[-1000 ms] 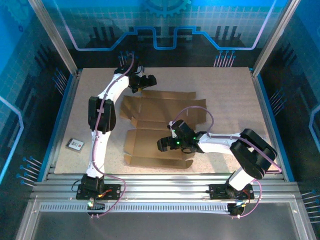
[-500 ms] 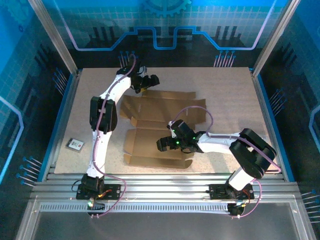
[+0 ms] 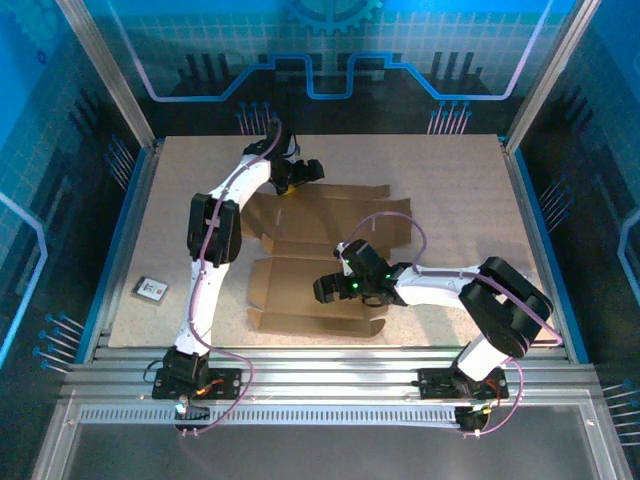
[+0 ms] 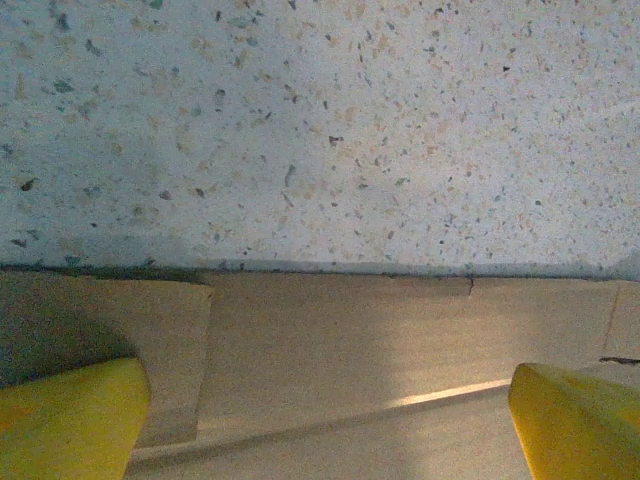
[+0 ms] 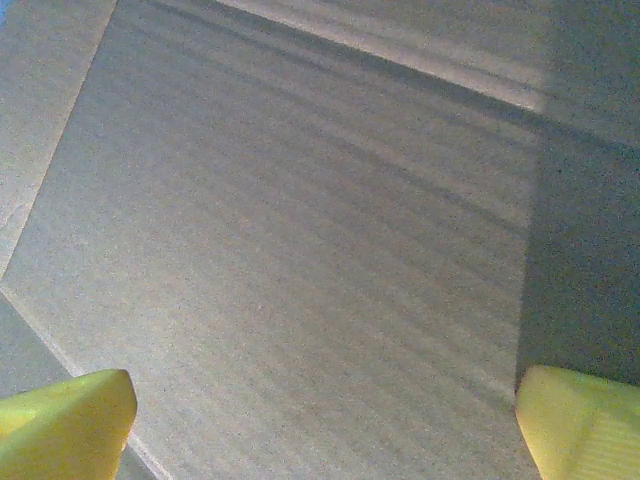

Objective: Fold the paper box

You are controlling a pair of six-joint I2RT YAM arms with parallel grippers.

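top view, position: paper box (image 3: pixel 300 222) flat on the bench (image 3: pixel 470 200), near the centre, between the two arms.
top view, left end effector (image 3: pixel 292 178): at the far edge of the sheet, jaws apart, nothing held.
top view, right end effector (image 3: pixel 328 290): low over the near panels, jaws apart, nothing held.
top view, risk: sheet loose on the bench; likely to slide or pivot if one flap is lifted with no firm hold-down on the near side.
top view, appearance: brown die-cut sheet, creased panels, side flaps and tabs splayed, no wall raised.
top view, other: small flat card (image 3: pixel 150 289) near the left bench edge, well apart from the box.
left wrist view, risk: far flap edge flush with the speckled bench; yellow fingertips (image 4: pixel 70 420) likely to skid over it or shove the sheet rather than get under.
left wrist view, appearance: flat brown flap, one long crease, a short cut at the edge; tips wide apart over it.
right wrist view, risk: fold off the scored line if pressed mid-panel, giving a crooked or buckled wall.
right wrist view, appearance: plain ribbed board, crease across the upper part, tips wide apart; contact with the board not determinable.
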